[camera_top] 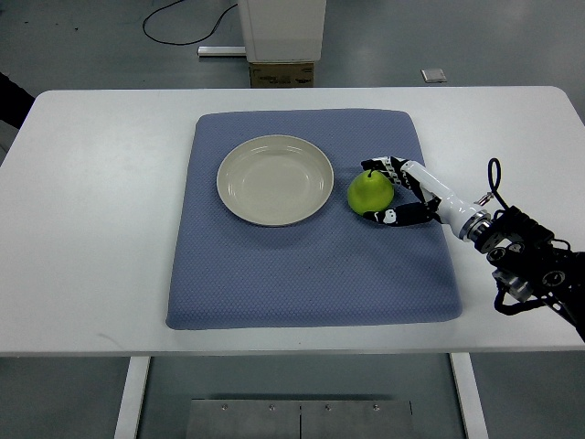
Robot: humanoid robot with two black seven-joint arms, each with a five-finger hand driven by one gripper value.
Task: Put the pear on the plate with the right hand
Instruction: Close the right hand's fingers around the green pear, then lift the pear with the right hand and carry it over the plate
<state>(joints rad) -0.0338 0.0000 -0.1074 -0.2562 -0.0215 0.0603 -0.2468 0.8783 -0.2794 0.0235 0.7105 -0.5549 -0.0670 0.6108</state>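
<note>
My right arm [535, 265] runs off the right edge, cut at the forearm. My fingers [388, 217] cover the pear's [368, 190] right side; contact there unresolved. Table [91, 229] corners clipped at both side edges.

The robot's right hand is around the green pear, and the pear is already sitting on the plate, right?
Not quite. The top view shows the right hand around the green pear, but the pear sits on the blue mat beside the plate, which is empty.
</note>
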